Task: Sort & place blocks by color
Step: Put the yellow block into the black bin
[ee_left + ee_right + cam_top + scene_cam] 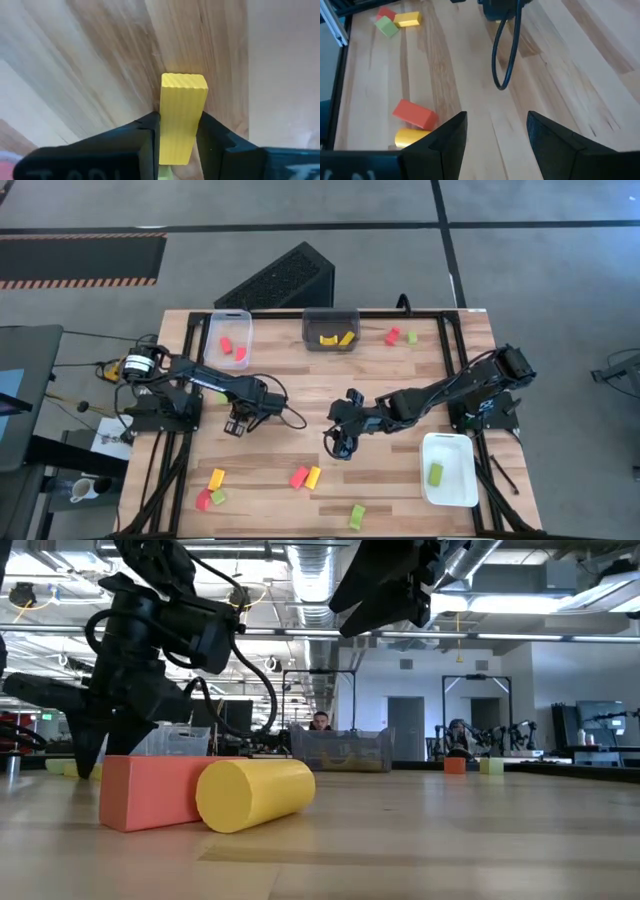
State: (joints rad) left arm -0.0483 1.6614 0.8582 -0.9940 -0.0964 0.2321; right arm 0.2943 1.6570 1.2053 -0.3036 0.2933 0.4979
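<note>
- While it hangs over the middle-left of the bench (400, 380), the left gripper (177, 142) has its fingers (145, 135) clenched on a yellow block (181, 115) (held upright).
- The right gripper (495, 132) hovers mid-bench, fingers released, near a red block (415, 114) touching a yellow cylinder (410, 137).

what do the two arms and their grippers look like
Both arms are dark, nearly black, jointed segments. The left gripper and right gripper each have two flat black fingers. A black cable loops off the left arm, which carries a white-banded cylindrical part near its base.
</note>
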